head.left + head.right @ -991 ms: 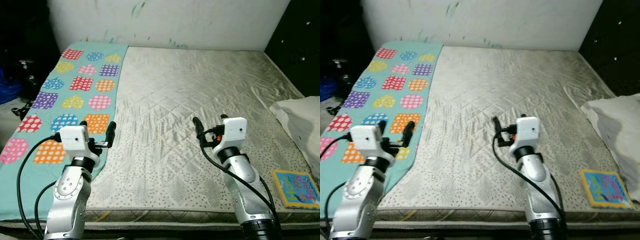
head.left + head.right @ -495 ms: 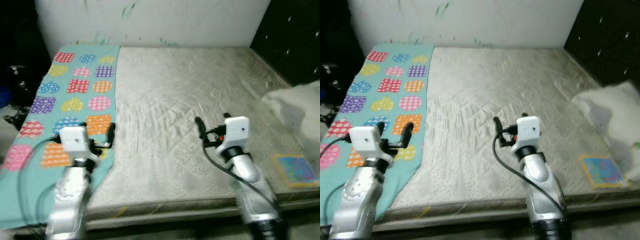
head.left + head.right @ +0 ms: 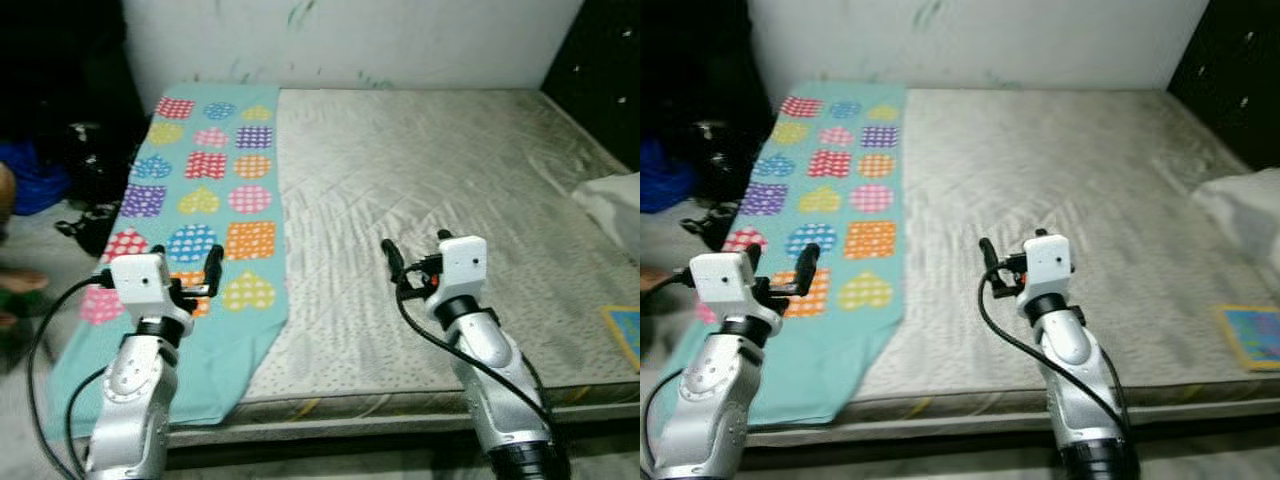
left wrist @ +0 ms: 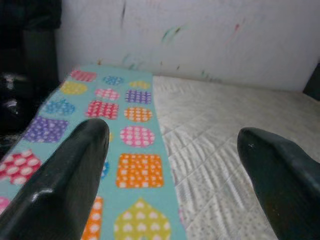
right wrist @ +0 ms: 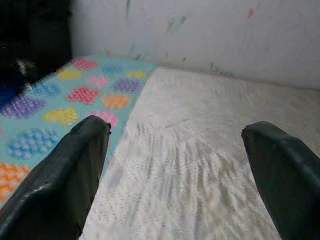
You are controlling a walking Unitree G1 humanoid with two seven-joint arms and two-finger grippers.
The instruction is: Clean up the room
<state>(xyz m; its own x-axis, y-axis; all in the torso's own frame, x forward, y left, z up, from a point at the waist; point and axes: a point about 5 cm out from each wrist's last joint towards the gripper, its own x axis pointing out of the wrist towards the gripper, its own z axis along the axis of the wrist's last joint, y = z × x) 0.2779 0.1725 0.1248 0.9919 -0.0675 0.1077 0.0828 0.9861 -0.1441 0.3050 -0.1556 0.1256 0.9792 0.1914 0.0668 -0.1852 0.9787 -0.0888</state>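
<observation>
A bare grey quilted mattress (image 3: 420,170) lies before me. A teal blanket (image 3: 205,195) with coloured dotted hearts and squares covers its left strip and hangs over the front left corner. A white pillow (image 3: 615,200) lies at the right edge, and a colourful book (image 3: 628,335) rests near the front right corner. My left gripper (image 3: 780,262) hovers open above the blanket's front part, holding nothing. My right gripper (image 3: 415,250) hovers open over the bare mattress near the middle front, also holding nothing.
A white wall (image 3: 340,40) runs behind the bed. On the floor to the left are dark objects (image 3: 85,170) and something blue (image 3: 30,185). Part of a person (image 3: 20,278) shows at the left edge. A dark panel (image 3: 600,50) stands at the back right.
The whole picture has shifted right, so the camera moved left: the pillow and book now sit at the right edge and more floor shows. Both grippers stay open.
</observation>
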